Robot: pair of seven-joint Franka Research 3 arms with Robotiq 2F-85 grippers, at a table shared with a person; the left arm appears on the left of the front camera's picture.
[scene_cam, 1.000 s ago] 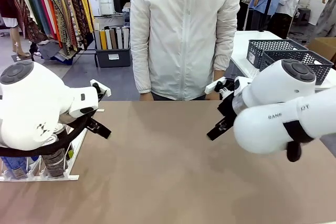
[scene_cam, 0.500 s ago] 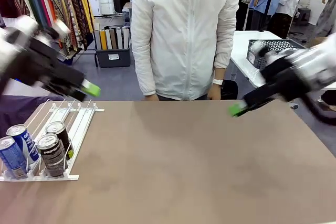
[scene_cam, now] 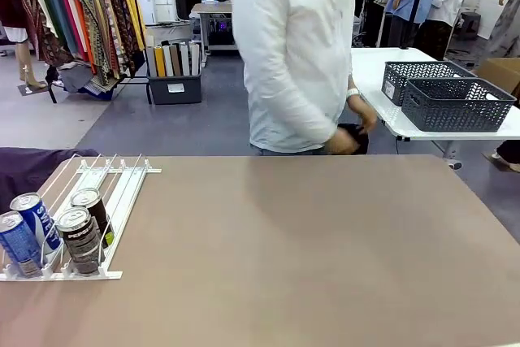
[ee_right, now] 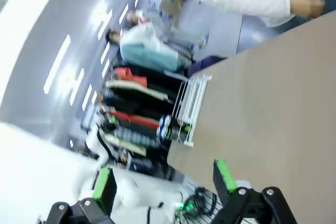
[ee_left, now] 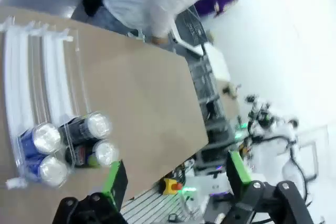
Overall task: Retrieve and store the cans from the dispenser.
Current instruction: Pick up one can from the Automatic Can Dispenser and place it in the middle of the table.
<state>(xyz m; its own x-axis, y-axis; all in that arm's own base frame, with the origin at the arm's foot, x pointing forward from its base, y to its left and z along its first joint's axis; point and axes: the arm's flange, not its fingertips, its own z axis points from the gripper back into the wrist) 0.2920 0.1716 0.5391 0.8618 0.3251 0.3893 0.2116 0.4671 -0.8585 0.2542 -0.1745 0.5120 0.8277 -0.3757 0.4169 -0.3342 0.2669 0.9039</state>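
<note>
A brown table [scene_cam: 309,249] fills the near part of the scene. At its far edge, right of the middle, stands a person [scene_cam: 296,54] in a white jacket, turned sideways. Far right, a white side table [scene_cam: 378,87] carries two dark grey lattice baskets [scene_cam: 455,103], one just behind the other, with a cardboard box [scene_cam: 500,72] beyond. Far left hangs a rack of colourful clothes [scene_cam: 81,14]; right of it a dark bin [scene_cam: 175,87] holds upright folders. A purple cloth [scene_cam: 24,172] lies at the table's left edge.

cans [scene_cam: 79,240]: 2 blue, 2 dark | dispenser [scene_cam: 128,197]: white | table [scene_cam: 309,258]: tan
</note>
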